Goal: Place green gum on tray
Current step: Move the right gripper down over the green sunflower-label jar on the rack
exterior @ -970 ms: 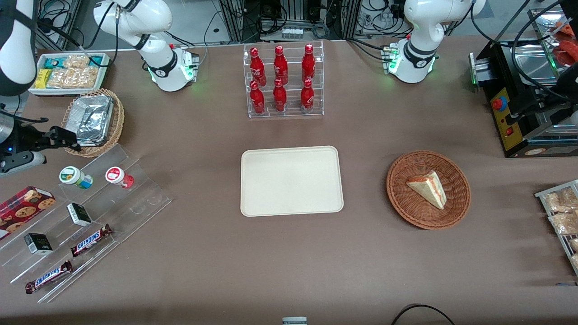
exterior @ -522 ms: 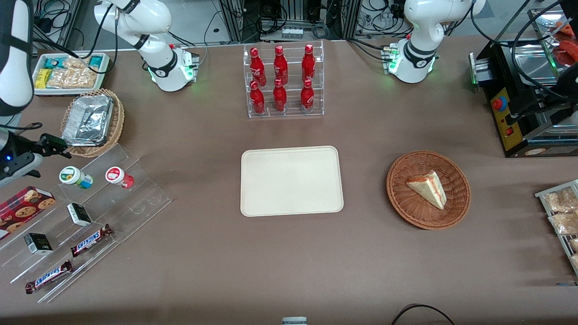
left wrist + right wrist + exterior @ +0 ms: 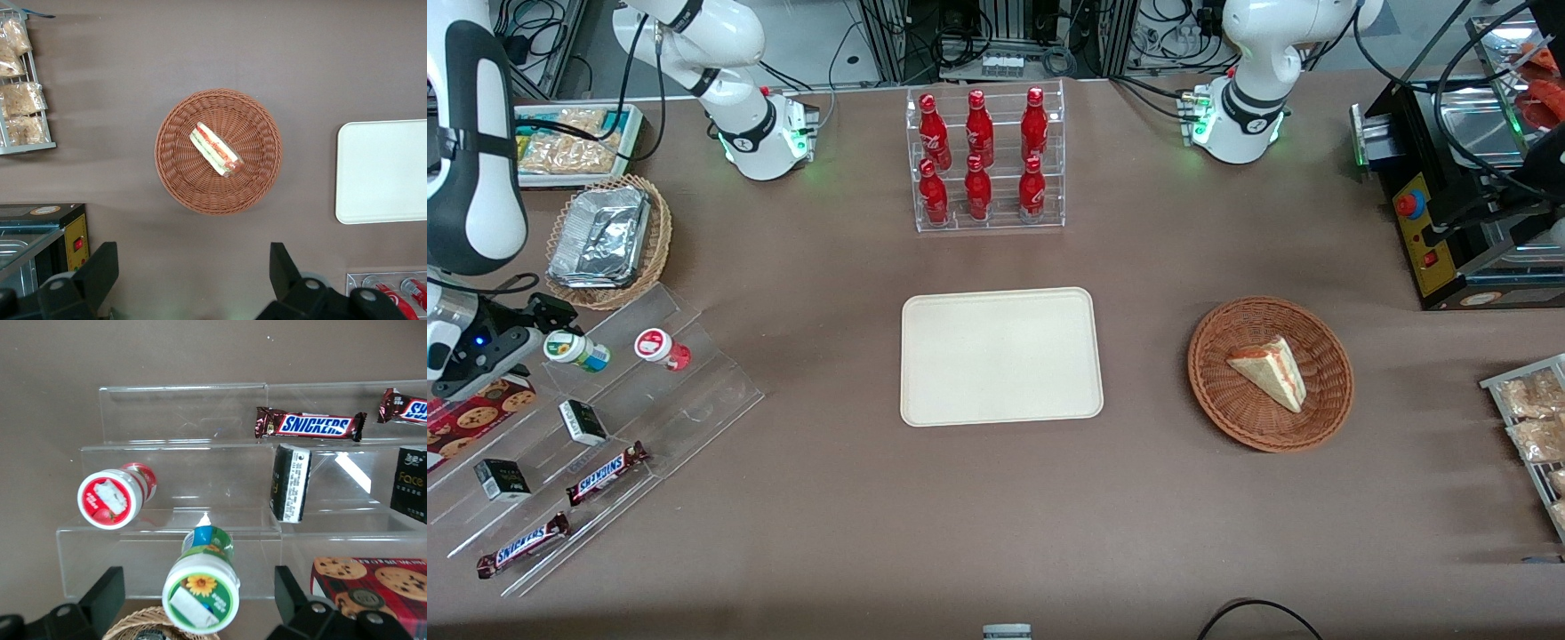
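The gripper (image 3: 195, 603) has come down to the green gum (image 3: 202, 591) in the last second. Its fingers (image 3: 105, 595) are spread, one on each side of the lid, not touching it. The green gum sits on the clear stepped shelf (image 3: 618, 404), beside the red gum (image 3: 661, 348). The tray (image 3: 1000, 356) lies well apart, mid-worktop. I judge that closing comes next.

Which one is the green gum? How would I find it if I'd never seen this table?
Look at the clear stepped rack toward the working arm's end of the table. On its top two steps lie two little bottles; the green gum is right by the open claw. Its white lid has a green and orange mark, while the red gum beside it has red.
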Robot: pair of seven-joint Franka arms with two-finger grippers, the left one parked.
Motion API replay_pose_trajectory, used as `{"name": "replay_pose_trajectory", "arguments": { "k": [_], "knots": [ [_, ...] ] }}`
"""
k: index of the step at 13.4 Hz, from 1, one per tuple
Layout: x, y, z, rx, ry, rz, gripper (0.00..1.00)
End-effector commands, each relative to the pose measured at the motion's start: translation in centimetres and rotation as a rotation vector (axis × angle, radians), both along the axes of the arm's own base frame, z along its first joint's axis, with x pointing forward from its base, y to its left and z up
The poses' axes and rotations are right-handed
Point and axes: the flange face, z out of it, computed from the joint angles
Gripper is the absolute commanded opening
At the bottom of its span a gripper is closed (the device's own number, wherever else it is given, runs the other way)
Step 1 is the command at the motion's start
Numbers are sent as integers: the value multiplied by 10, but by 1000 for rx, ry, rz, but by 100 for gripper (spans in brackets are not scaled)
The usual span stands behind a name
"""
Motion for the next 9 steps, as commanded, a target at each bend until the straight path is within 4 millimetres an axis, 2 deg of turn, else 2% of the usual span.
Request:
{"name": "replay_pose_trajectory", "arguments": {
  "k": [1, 9],
  "knots": [
    [-7, -10, -10, -18, -1, 15, 100],
    [-19, -18, -31, -9, 31, 0, 98]
  ]
}}
